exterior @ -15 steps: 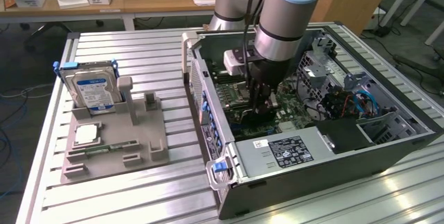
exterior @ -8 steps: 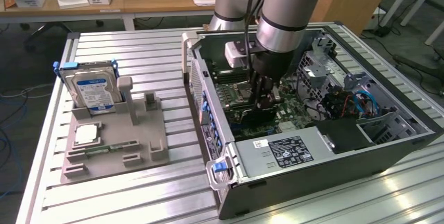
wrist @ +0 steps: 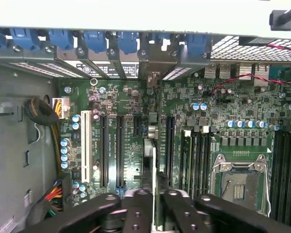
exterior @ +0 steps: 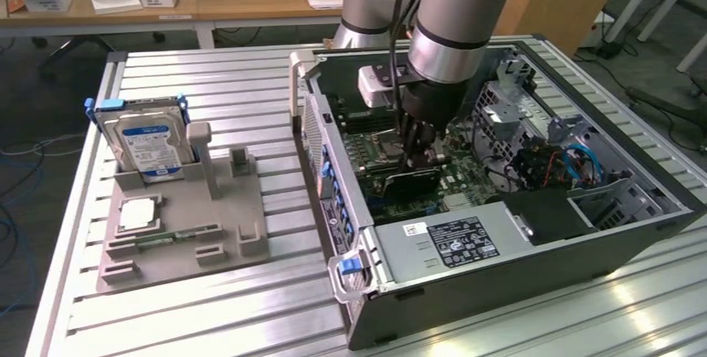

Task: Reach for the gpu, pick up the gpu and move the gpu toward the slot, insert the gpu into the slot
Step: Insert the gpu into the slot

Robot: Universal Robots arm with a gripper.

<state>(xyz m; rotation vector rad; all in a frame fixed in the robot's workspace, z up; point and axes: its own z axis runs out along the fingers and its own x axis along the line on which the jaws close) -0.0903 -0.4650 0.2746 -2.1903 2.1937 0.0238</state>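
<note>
the arm reaches down into the open computer case [exterior: 618, 233], which lies on its side on the slatted metal table [exterior: 221, 315] at the exterior view's right. the gripper [exterior: 423, 158] hangs low over the motherboard [exterior: 382, 154], and the gpu [exterior: 403, 183] stands on edge directly under it, its dark cooler showing just below the fingertips. in the wrist view the gripper [wrist: 154, 201] has its two black fingers [wrist: 136, 208] drawn close on either side of the card's thin edge [wrist: 155, 170], still closing on the gpu with a small gap left between them. the card runs in line with the long black expansion slots [wrist: 120, 150] on the green board, sitting over the motherboard just beside them; whether its edge is already seated in a slot cannot be told. blue retention clips [wrist: 94, 41] line the case's rear bracket area beyond the slots, and the empty cpu socket [wrist: 240, 182] lies beside the memory slots. at the exterior view's left, well apart from the case, a grey holder [exterior: 182, 224] carries a blue-labelled hard drive [exterior: 149, 146] standing upright and a slim memory stick [exterior: 165, 237] lying flat.
</note>
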